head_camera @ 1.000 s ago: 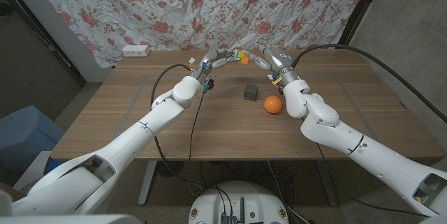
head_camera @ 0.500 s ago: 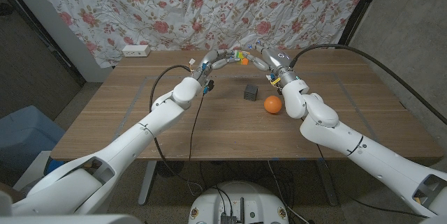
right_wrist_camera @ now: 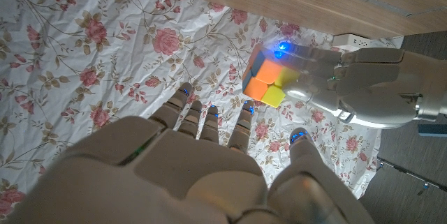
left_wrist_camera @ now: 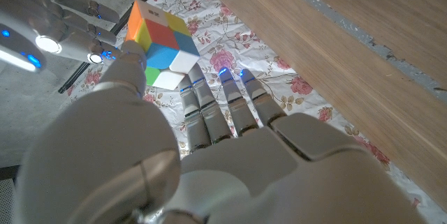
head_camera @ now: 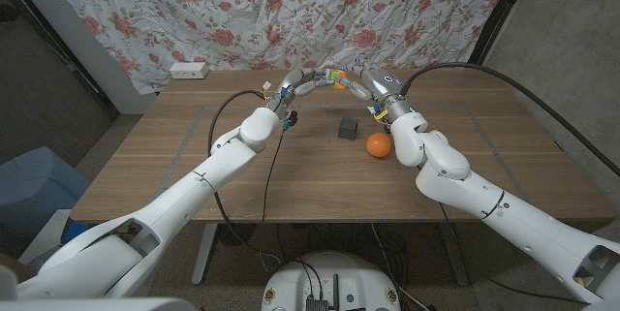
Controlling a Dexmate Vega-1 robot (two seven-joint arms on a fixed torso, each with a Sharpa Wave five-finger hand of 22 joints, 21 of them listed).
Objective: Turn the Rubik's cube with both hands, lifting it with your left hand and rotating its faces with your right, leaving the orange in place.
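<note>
The left hand (head_camera: 302,84) is holding the cube (head_camera: 338,79) up above the far edge of the surface (head_camera: 174,156), in front of the flowered cloth (head_camera: 194,11), gripping it between thumb and fingertips. The right hand (head_camera: 366,85) is hovering just beside the cube with its fingers spread and holding nothing; whether they are touching the cube cannot be told. The orange (head_camera: 378,144) is sitting on the surface near the right forearm, beside a small dark block (head_camera: 347,128).
</note>
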